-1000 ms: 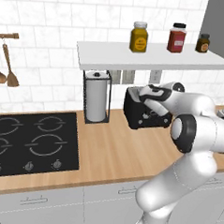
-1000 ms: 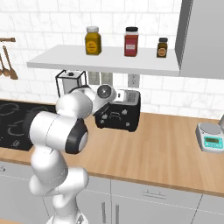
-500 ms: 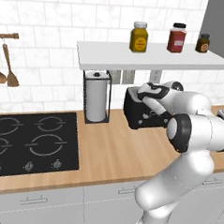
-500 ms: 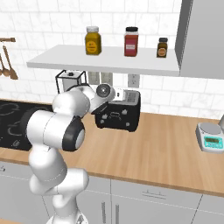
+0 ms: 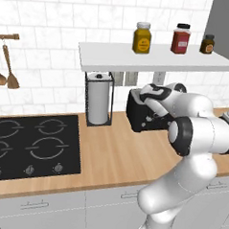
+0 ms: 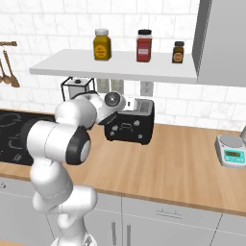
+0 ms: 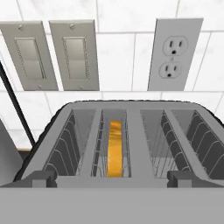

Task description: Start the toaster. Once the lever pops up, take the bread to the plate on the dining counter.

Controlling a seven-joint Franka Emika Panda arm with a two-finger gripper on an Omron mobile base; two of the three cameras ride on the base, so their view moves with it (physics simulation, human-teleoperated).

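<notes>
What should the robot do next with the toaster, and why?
Probably reach for the lever and press it down. The bread already sits in a slot of the toaster, and the open fingers hover just above it, holding nothing.

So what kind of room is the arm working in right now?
A home kitchen, rendered in simulation. A black cooktop is set into the wood counter, a black toaster sits against the tiled wall, and spice jars stand on a white shelf above it.

White tiled wall, white shelf (three jars), wood counter.
</notes>
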